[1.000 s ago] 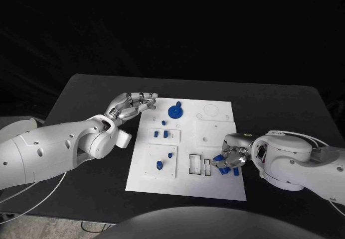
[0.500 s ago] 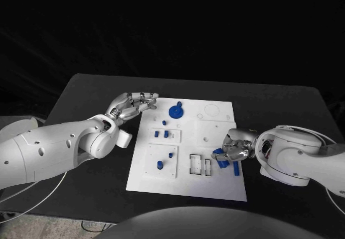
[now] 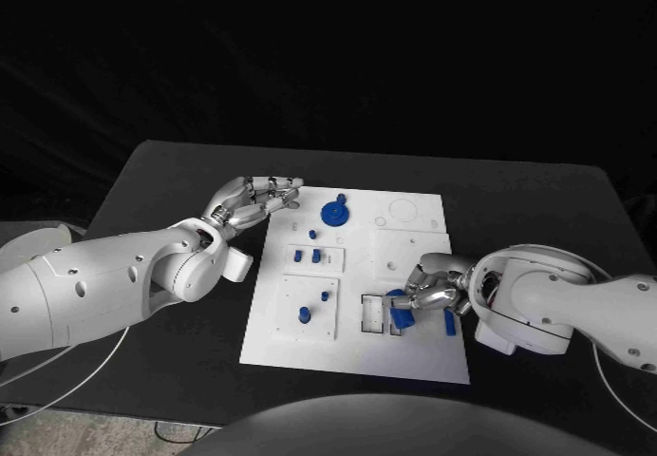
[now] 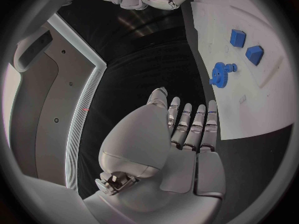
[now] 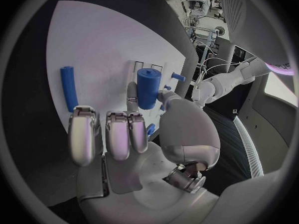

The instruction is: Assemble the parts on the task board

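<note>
The right hand (image 3: 427, 294) with its blue cylinder (image 3: 402, 313) blocks part of the task board's (image 3: 411, 356) right side; the left hand (image 3: 253, 204) crowds its far left edge (blue gears (image 3: 334, 210) nearby).

black table (image 3: 178, 180), black backdrop behind it (image 3: 328, 66), cable at table's near-left corner (image 3: 55, 375)

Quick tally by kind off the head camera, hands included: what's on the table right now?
Task board: 1
Hands: 2, the left hand and the right hand
Blue gears: 2
Small blue pegs: 5
Blue cylinder held by the right hand: 1
Loose blue rod: 1
Total: 12; the right hand may hide more.
</note>
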`<state>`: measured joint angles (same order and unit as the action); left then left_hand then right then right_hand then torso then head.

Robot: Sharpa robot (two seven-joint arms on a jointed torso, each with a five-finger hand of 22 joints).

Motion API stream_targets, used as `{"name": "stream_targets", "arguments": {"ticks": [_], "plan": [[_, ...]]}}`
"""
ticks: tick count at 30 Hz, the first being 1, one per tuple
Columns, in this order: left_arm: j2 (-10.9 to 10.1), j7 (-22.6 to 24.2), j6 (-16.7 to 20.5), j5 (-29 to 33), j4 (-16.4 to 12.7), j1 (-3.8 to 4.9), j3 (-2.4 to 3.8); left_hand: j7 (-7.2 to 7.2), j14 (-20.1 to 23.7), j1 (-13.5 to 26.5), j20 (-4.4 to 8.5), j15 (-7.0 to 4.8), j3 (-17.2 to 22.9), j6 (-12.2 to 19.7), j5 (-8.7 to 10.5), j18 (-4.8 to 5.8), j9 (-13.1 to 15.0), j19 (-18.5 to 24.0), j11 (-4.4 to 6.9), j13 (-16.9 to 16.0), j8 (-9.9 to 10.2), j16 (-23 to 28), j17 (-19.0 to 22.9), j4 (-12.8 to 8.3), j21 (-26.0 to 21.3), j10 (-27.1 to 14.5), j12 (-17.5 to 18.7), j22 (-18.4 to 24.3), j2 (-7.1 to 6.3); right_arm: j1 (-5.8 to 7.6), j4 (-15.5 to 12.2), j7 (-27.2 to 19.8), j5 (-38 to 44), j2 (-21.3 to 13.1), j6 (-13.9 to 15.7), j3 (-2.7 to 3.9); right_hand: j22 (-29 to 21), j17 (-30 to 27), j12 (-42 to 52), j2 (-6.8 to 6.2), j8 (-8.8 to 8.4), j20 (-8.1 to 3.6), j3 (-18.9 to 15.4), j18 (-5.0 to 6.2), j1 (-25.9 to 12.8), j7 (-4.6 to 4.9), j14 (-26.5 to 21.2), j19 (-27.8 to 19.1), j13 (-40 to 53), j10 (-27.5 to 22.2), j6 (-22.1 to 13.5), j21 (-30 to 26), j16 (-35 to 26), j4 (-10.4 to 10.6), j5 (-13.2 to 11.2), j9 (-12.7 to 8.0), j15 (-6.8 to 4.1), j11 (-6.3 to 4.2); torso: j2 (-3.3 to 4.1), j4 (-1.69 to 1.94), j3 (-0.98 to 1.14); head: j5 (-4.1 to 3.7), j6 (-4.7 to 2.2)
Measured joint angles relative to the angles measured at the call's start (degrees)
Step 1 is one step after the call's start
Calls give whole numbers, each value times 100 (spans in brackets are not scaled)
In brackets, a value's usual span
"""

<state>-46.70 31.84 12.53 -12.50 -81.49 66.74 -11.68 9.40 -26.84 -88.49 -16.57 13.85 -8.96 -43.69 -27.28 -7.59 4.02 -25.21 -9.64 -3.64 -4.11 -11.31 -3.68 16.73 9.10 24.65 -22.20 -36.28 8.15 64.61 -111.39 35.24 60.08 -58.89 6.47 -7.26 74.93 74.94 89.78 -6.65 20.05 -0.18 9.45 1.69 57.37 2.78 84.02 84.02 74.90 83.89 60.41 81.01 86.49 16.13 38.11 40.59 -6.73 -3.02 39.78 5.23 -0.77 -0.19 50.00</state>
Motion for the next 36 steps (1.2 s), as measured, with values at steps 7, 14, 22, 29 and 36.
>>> {"name": "stream_targets", "arguments": {"ticks": [7,14,22,29,36], "plan": [[12,-2,-5,0,5,0,0,0,0,0,0,0,0,0,0,0,0,0,0,0,0,0,0,0,0,0,0,0,0,-79,69,6,-158,206,36,12,-1,0,0,156,-107,41,43,0,-36,26,0,1,3,-5,-229,-209,-101,10,-145,-7,79,58,2,6,1,-15,0],[12,-7,-11,0,9,0,0,0,0,0,0,0,0,0,0,0,0,0,0,0,0,0,0,0,0,0,0,-1,0,-89,100,2,-226,289,94,28,-1,-1,0,234,-89,82,83,76,-122,71,-1,1,4,11,-275,-302,-126,11,-400,-8,119,76,6,4,3,-9,0],[17,-16,-24,0,12,0,0,0,-1,1,0,-1,15,0,-33,0,0,0,0,0,0,0,-1,-16,0,0,0,8,46,-96,98,-14,-259,337,137,29,-1,-1,0,242,-186,123,335,90,-462,34,-13,0,4,9,-500,-351,-156,-193,-1542,-47,132,115,6,3,3,5,0],[27,-24,-37,0,18,0,0,0,-1,0,0,-1,15,0,-33,0,0,0,0,0,0,0,-1,-16,0,0,0,8,45,-98,109,-16,-256,335,91,31,-2,-2,0,212,-143,123,129,90,-518,3,-2,0,3,9,-532,-397,-180,-70,-2267,-60,161,155,5,-1,2,3,0],[38,-33,-51,1,21,-1,0,-1,-1,0,0,-1,15,0,-33,0,0,0,0,0,0,0,-1,-16,0,0,0,8,45,-97,109,-12,-238,345,14,31,-2,-2,0,266,-140,122,-135,90,-742,3,-2,0,3,9,-532,-436,-200,34,-2878,-93,161,155,3,2,4,-1,0]]}}
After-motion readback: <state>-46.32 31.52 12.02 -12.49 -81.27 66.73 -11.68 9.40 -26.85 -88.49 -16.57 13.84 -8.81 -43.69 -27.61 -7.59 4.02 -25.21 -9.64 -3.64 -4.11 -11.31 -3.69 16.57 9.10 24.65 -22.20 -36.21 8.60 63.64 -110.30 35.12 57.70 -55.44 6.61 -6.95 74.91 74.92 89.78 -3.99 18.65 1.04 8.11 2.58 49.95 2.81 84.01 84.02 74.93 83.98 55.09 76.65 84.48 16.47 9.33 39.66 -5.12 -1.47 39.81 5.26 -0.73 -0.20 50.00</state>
